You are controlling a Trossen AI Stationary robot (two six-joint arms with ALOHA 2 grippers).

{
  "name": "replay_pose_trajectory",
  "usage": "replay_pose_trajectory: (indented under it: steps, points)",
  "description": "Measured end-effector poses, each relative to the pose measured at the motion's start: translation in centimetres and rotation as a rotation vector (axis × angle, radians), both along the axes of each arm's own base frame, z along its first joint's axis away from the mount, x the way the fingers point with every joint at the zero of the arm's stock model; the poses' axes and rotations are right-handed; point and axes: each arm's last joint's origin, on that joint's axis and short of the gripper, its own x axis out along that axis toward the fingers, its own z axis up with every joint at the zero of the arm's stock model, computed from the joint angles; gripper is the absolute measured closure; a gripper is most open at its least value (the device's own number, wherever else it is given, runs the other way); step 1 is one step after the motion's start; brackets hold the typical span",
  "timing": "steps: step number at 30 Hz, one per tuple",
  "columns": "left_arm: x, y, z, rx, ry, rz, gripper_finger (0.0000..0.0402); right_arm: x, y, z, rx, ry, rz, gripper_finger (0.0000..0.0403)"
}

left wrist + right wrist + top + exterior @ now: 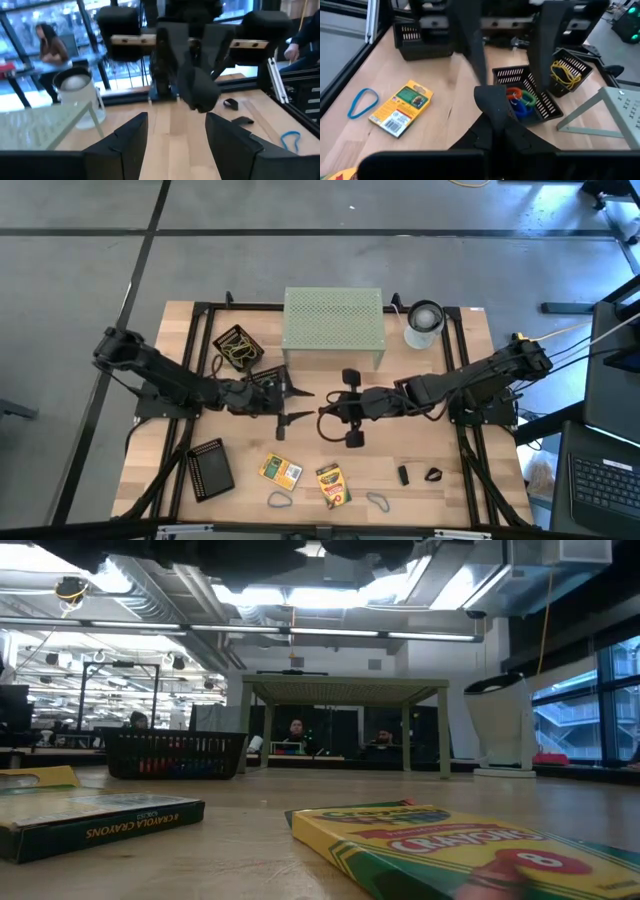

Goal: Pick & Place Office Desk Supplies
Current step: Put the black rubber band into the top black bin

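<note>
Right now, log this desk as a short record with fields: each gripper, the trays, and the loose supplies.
left gripper: mid-table, jaws open, empty
right gripper: mid-table facing the left one, jaws shut
mesh trays: one holds yellow bands; one holds coloured loops; one near the front left
crayon boxes: two, and, near the front edge
black clips: front right

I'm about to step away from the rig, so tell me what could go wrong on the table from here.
1. The left gripper, jaws open, and the right gripper, jaws shut, face each other closely mid-table; either moving forward could cause a collision.
2. The riser stands just behind them; a lifting arm might clip it.
3. The crayon boxes and bands lie near the front edge; a clumsy grasp could push one off.
</note>
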Motion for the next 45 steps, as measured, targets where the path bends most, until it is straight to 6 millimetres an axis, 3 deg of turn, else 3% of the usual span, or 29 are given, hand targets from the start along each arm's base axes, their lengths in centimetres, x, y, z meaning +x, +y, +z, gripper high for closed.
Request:
replay_pose_trajectory:
  steps: [8,21,27,39,45]
  points:
    - [1.2,-0.5,-1.0,0.077,-0.061,-0.037,0.0208,0.1,0.0,0.2,-0.027,-0.022,0.017,0.0389]
    - [1.3,-0.6,-0.7,0.103,-0.116,-0.067,0.0213,0.3,0.0,0.6,-0.061,-0.063,0.042,0.0389]
    - [1.3,-0.6,-0.6,0.102,-0.131,-0.072,0.0259,0.4,0.1,0.7,-0.066,-0.072,0.045,0.0389]
    - [1.3,-0.6,-0.6,0.114,-0.129,-0.071,0.0388,0.3,0.1,0.6,-0.068,-0.065,0.050,0.0389]
    - [1.3,-0.6,-0.6,0.121,-0.129,-0.073,0.0398,0.3,0.1,0.6,-0.067,-0.063,0.052,0.0389]
